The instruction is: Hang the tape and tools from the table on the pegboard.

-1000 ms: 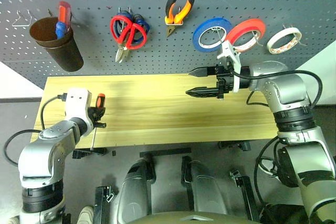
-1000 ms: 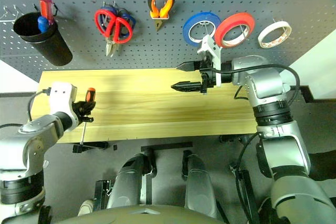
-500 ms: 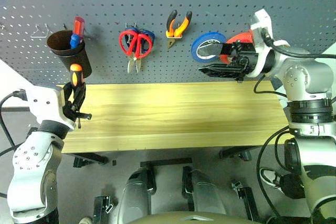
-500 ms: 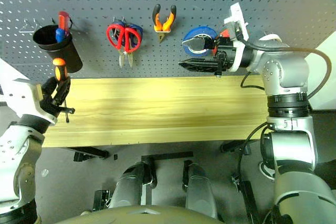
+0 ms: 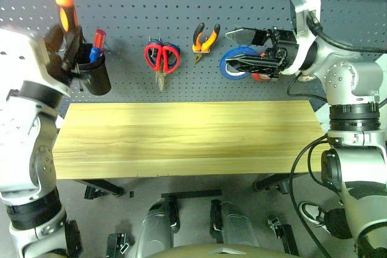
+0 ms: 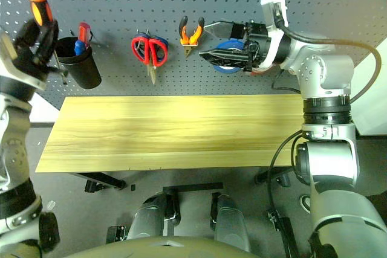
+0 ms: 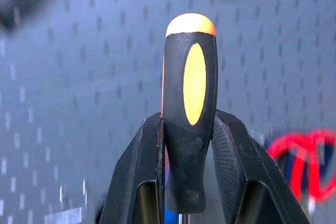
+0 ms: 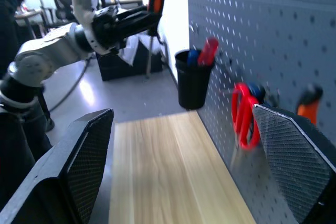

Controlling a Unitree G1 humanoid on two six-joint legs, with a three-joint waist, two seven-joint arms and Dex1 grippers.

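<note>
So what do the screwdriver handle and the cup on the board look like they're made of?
Screwdriver handle: probably matte black rubbery grip over glossy orange plastic, judging by the dull black surround and shiny orange inset and cap. Black cup: smooth, slightly shiny, likely plastic, though painted metal can't be ruled out.

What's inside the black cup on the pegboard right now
In the black cup stand a red-handled tool and a blue-handled tool; just their handle tops rise above the rim. The cup's wall covers their shafts and anything lower inside.
</note>
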